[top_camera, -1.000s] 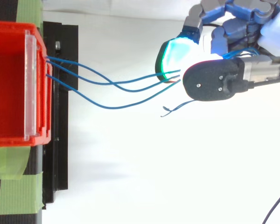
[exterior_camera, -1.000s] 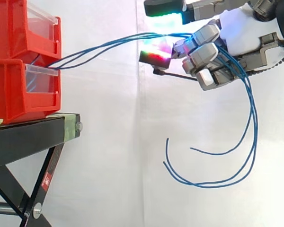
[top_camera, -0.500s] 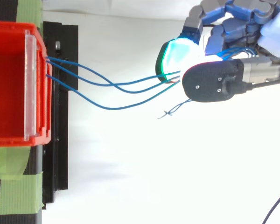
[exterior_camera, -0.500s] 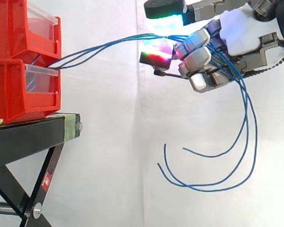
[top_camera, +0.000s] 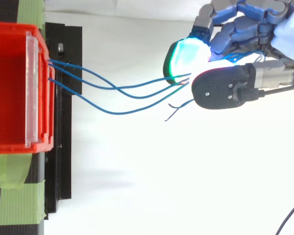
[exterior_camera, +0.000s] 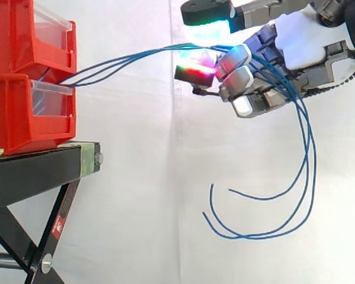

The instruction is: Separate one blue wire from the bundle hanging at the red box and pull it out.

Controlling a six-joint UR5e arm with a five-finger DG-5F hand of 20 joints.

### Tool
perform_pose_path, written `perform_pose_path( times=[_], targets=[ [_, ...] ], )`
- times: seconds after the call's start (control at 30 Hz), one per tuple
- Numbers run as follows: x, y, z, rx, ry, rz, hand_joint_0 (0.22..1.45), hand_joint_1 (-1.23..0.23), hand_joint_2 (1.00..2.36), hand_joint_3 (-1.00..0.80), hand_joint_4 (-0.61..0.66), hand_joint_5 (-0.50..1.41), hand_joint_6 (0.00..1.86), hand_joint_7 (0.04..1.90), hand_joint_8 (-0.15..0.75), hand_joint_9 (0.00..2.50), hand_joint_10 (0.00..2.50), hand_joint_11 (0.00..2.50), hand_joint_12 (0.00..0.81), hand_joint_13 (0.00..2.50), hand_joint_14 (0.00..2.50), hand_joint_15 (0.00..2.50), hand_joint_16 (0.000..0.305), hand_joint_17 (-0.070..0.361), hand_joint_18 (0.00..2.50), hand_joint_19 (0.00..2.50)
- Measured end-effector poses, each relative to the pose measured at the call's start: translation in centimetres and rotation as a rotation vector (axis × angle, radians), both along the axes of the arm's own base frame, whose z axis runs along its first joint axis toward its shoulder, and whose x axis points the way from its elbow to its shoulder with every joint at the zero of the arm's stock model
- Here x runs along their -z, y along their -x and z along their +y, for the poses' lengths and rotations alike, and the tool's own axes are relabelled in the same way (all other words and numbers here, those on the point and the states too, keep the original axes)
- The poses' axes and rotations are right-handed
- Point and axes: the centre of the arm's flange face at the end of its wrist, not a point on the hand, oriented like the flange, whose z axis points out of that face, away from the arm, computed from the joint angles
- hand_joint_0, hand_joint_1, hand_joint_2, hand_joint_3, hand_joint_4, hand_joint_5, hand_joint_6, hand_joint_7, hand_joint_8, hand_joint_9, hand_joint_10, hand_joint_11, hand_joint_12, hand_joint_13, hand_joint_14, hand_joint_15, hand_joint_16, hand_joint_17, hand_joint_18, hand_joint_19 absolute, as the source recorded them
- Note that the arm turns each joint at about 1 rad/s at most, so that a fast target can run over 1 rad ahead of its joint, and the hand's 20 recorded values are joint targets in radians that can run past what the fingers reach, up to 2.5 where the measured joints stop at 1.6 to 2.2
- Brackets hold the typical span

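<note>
Hand (exterior_camera: 305, 35) is curled shut on the blue wires (exterior_camera: 130, 58), pinched between thumb and fingers, so they span slackly from the red box (exterior_camera: 23, 112) front edge. Loose ends dangle below. Seemingly the whole bundle is caught, none singled out yet.

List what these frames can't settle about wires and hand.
- Where the thin blue wires end inside the red plastic bins: side view, bin walls hide it.
- Which wires the grey-and-white robot hand pinches: both views, curled fingers and glowing pads overlap them.
- Black metal stand legs: side view, cut by bottom edge.
</note>
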Motion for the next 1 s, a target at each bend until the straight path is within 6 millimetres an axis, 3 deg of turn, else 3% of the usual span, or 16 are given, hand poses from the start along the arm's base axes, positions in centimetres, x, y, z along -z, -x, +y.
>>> perform_pose_path(
  times=[0.2, 0.3, 0.37, 0.43, 0.6, 0.87, 1.0],
  targets=[
    [0.00, 0.00, 0.00, 0.000, 0.000, 0.000, 0.58, -1.02, 1.02, -0.20, 0.29, -0.29, 0.89, 0.98, 0.338, 0.60, 0.78, 1.59, 0.444, 0.77, 0.31, 1.67, 0.063, 0.141, 0.81, 0.76],
    [0.00, 0.00, 0.00, 0.000, 0.000, 0.000, 0.58, -1.02, 1.02, -0.21, 0.29, -0.28, 0.89, 0.96, 0.338, 0.59, 1.03, 1.53, 0.445, 0.78, 0.37, 1.66, 0.062, 0.140, 0.83, 0.79],
    [0.00, 0.00, 0.00, 0.000, 0.000, 0.000, 0.58, -1.01, 1.02, -0.21, 0.30, -0.28, 0.90, 0.96, 0.347, 0.58, 1.40, 1.46, 0.447, 0.78, 0.49, 1.64, 0.061, 0.137, 0.86, 0.81],
    [0.00, 0.00, 0.00, 0.000, 0.000, 0.000, 0.58, -1.00, 1.02, -0.21, 0.30, -0.28, 0.90, 0.95, 0.347, 0.58, 1.56, 1.43, 0.451, 0.79, 0.53, 1.62, 0.061, 0.136, 0.86, 0.82],
    [-0.01, 0.00, 0.00, 0.000, 0.000, 0.000, 0.59, -1.00, 1.02, -0.22, 0.30, -0.27, 0.90, 0.95, 0.352, 0.58, 1.59, 1.44, 0.450, 0.79, 0.54, 1.63, 0.061, 0.136, 0.87, 0.81],
    [0.00, 0.00, 0.00, 0.000, 0.000, 0.000, 0.53, -0.98, 1.00, -0.49, 0.30, -0.27, 0.90, 0.93, 0.360, 0.59, 1.62, 1.39, 0.459, 0.79, 0.62, 1.57, 0.062, 0.141, 0.87, 0.82],
    [0.00, 0.00, 0.00, 0.000, 0.000, 0.000, 0.51, -0.98, 1.00, -0.50, 0.31, -0.27, 0.90, 0.92, 0.369, 0.61, 1.62, 1.35, 0.475, 0.80, 0.65, 1.54, 0.064, 0.143, 0.89, 0.84]
  ],
)
